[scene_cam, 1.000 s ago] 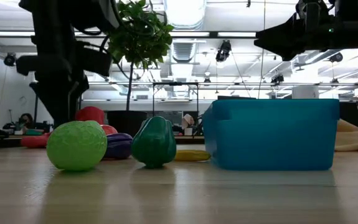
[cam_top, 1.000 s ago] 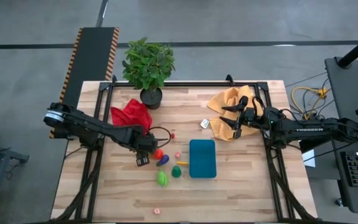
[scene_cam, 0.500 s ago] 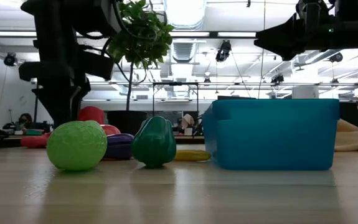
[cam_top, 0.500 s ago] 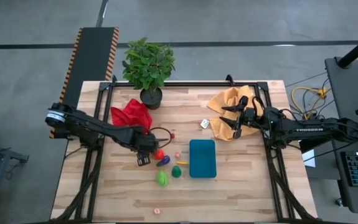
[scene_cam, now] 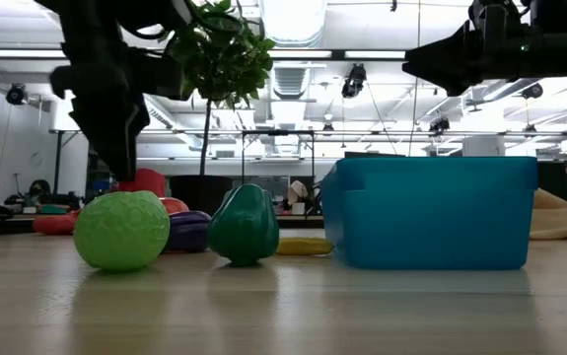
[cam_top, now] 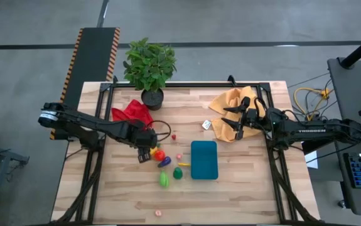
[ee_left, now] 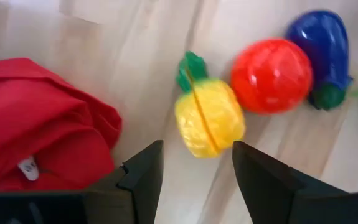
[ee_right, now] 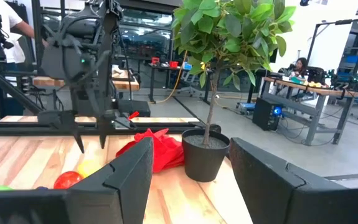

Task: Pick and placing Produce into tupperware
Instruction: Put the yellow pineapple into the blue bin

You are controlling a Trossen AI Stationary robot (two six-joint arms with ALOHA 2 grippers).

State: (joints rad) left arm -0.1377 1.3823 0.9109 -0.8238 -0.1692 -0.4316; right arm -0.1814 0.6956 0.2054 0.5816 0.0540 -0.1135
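Left of centre in the high view, the left claw (cam_top: 144, 155) is held half-open and empty just left of the yellow fruit (ee_left: 209, 118); the right claw (cam_top: 238, 127) is parked open, well apart.

Bright, even overhead light; ceiling lamps (scene_cam: 293, 20) glaring in the low view; left wrist view soft, blurred.
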